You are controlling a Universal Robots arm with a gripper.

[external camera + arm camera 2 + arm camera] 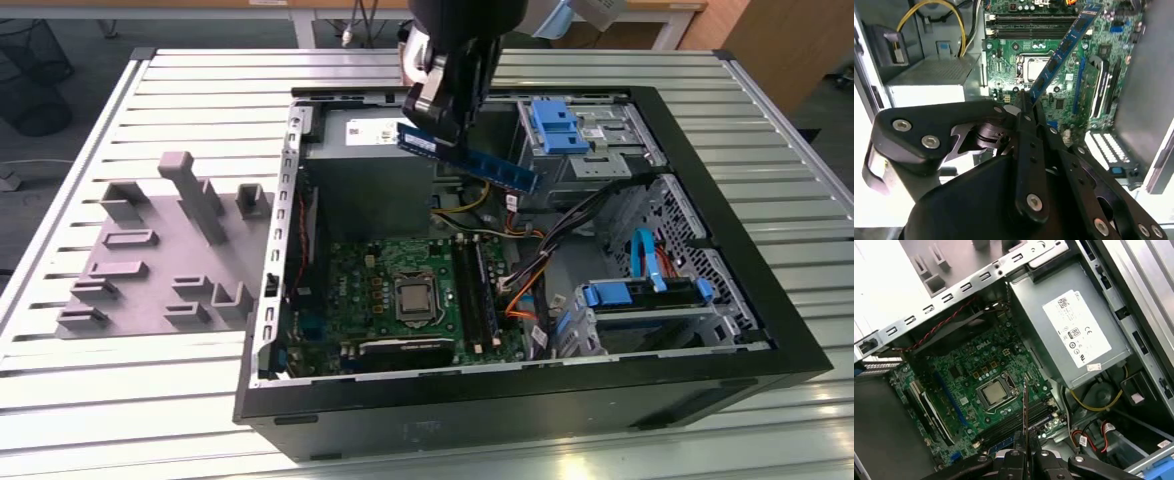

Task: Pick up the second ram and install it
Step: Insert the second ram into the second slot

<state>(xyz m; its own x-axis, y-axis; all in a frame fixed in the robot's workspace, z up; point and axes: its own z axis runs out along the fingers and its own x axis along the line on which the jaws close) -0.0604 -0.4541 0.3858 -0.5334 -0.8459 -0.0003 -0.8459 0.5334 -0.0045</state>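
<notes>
Exterior view: the upper part of the arm is cut off by the frame's edge, and the gripper (pixel 447 118) is closed on the middle part of the second ram (pixel 470 158), which hangs tilted in the air above the open computer case (pixel 534 385), near its far side. In the second wrist view the fingers (pixel 1026 107) hide the clamped part of the stick. Inside the case lie the green motherboard (pixel 387 275) with its processor socket (pixel 415 298), the grey power supply (pixel 1074 325) and blue drive brackets (pixel 554 125). A grey parts holder (pixel 160 250) stands left of the case.
</notes>
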